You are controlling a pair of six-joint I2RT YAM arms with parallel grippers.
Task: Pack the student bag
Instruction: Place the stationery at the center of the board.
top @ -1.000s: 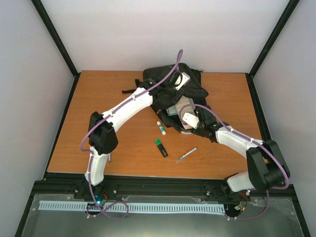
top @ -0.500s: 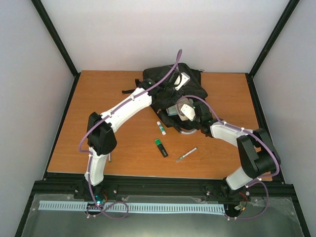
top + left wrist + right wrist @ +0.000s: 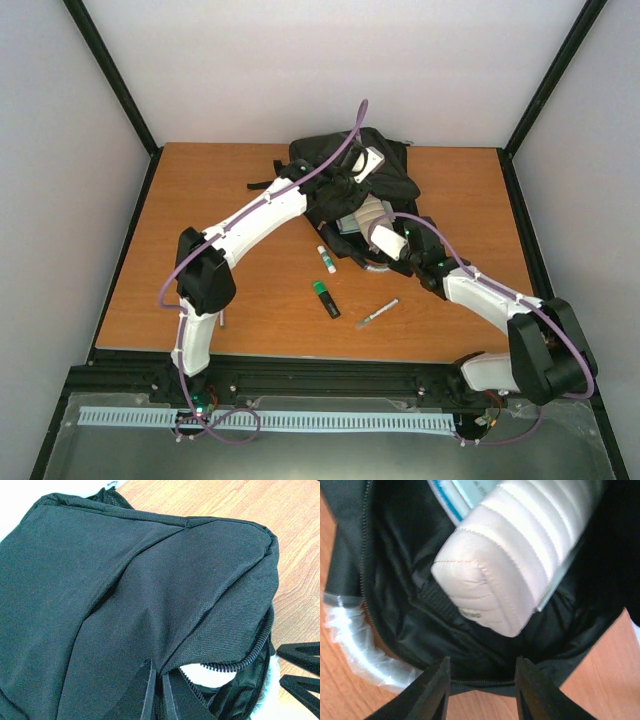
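The student bag, a large black backpack, lies at the back middle of the table with its mouth facing the arms. My left gripper is shut on a fold of its black top fabric, holding the mouth open beside the zip. A white padded pouch lies inside the bag on a pale book; from above the pouch shows in the mouth. My right gripper hovers at the bag's near rim, open, with nothing between its fingers and clear of the pouch.
On the wood in front of the bag lie a white glue stick, a green highlighter and a pen. A strip of crinkled clear plastic lies beside the bag's mouth. Black frame rails edge the table.
My right gripper went further into the bag's mouth, then drew back toward the near side; the pouch stays inside. Its jaws have narrowed somewhat. The left gripper has not moved.
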